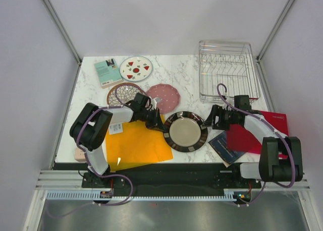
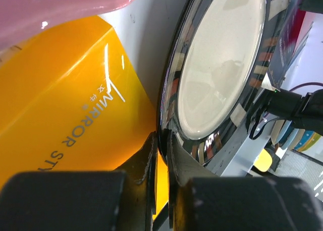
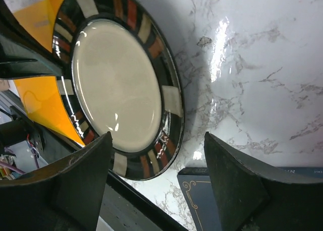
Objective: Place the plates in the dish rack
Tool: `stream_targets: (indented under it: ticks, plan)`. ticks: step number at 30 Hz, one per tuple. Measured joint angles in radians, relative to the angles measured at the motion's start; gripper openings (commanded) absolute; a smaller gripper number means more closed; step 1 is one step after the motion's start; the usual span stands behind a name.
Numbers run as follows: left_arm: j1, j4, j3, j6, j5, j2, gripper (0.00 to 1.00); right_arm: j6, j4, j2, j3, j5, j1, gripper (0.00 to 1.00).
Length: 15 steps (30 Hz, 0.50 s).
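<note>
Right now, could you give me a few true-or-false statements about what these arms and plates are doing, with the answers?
1. The left gripper is pinching the rim of the dark-rimmed plate. True.
2. The dish rack already holds a plate. False: no plate is in it.
3. The right gripper is open. True.
4. The pink plate is held in the right gripper. False: it lies on the table, and no gripper holds it.

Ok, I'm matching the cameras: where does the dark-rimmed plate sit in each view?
Top external: dark-rimmed plate, picture centre.
Left wrist: plate upper right, rim in the left gripper.
Right wrist: plate upper left.
Shared landmark: orange sheet beside the plate.
</note>
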Motion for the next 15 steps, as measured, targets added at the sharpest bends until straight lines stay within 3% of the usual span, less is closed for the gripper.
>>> stream_targets:
  ticks: [8,15]
  plan:
    - [0.005,0.008,-0.003,0.016,0.023,0.002,0.02,-0.002,0.028,0.142,-0.018,-0.007,0.000,0.77]
    - [0.008,0.122,-0.026,0.014,0.117,0.037,0.02,0.009,0.095,0.195,-0.030,-0.129,0.028,0.74]
